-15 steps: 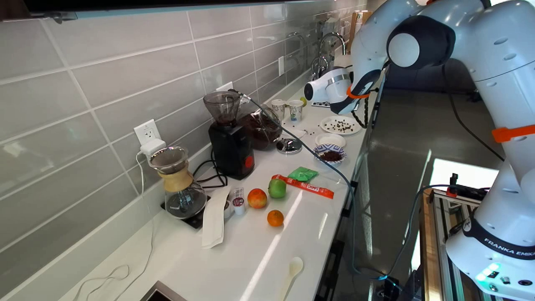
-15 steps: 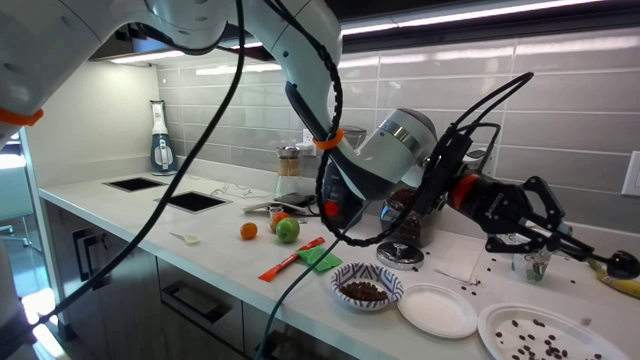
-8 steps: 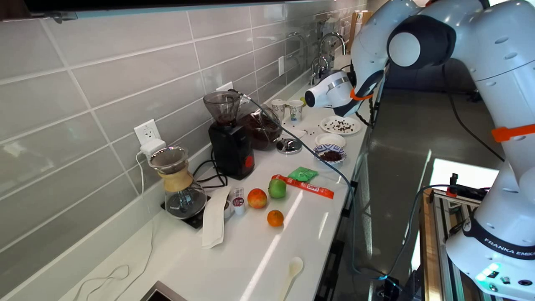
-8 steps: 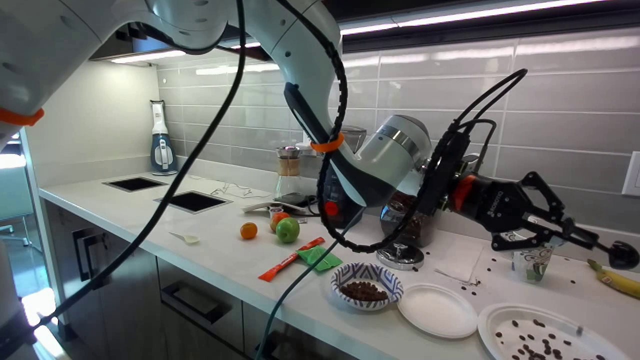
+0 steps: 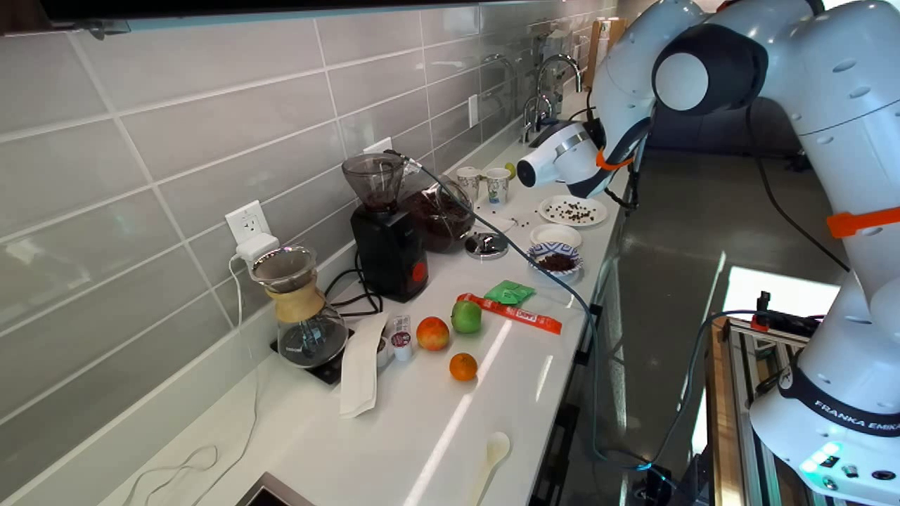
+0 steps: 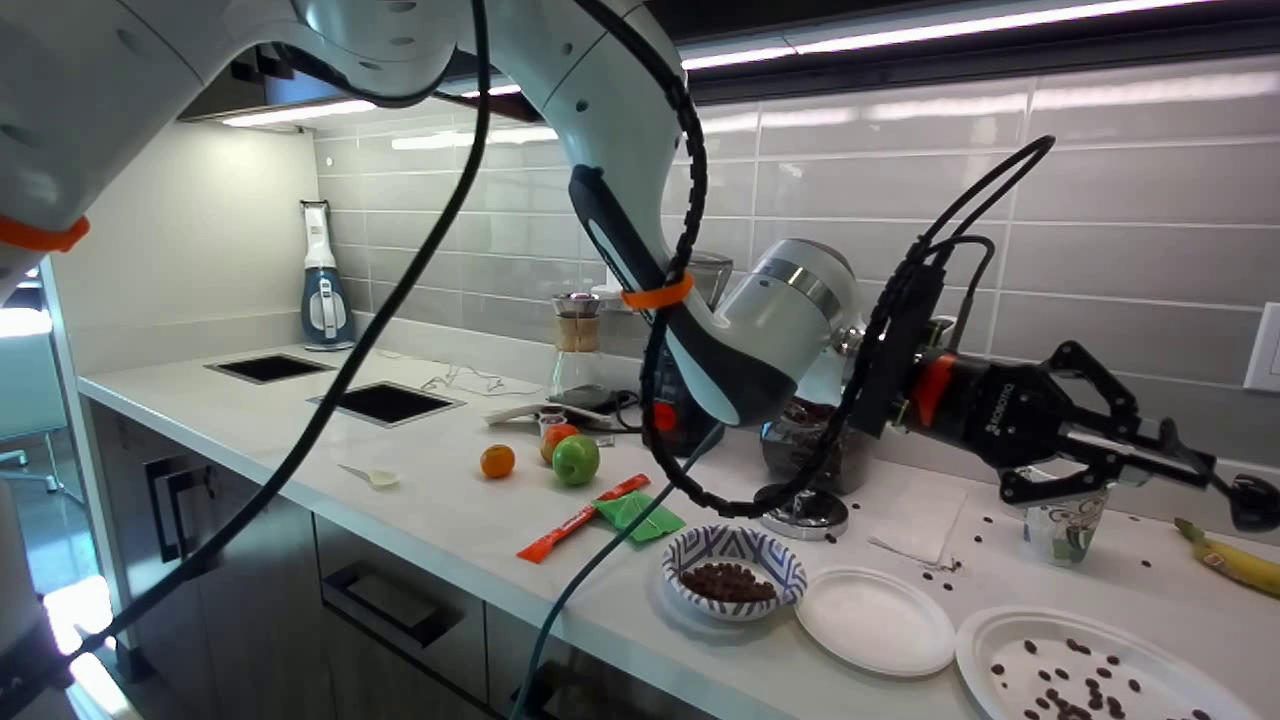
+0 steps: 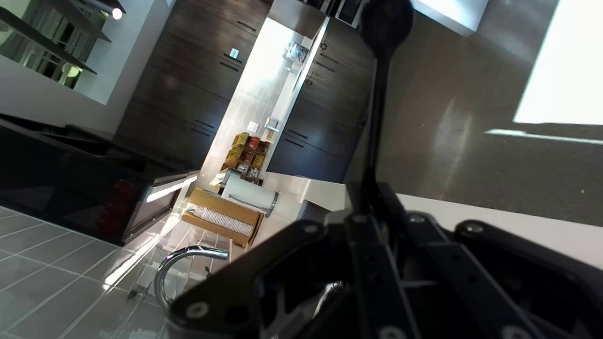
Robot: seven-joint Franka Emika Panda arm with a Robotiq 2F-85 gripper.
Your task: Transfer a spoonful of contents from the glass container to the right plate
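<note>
My gripper (image 6: 1205, 465) is shut on the handle of a black spoon (image 6: 1252, 502); the wrist view shows the fingers around it and the bowl (image 7: 387, 26) pointing away. I cannot tell what the bowl holds. In an exterior view the spoon is high at the right edge, beyond the right plate (image 6: 1000, 635), a large white plate with scattered dark beans, also in the other exterior view (image 5: 596, 218). The glass container (image 5: 439, 218), a clear jar with dark beans, lies tilted by the wall; the arm partly hides it in an exterior view (image 6: 815, 450).
A smaller white plate (image 6: 875, 622) and a patterned bowl (image 6: 715, 548) of beans stand left of the large plate. A cup (image 6: 1065, 525) is below the gripper, a banana (image 6: 1240, 565) at right. A metal lid (image 5: 485, 246) and black grinder (image 5: 387, 246) are near the jar.
The gripper and spoon have risen slightly and turned, the wrist tilting a little. Blurred specks seen above the large plate are gone, and a few more beans appear on it.
</note>
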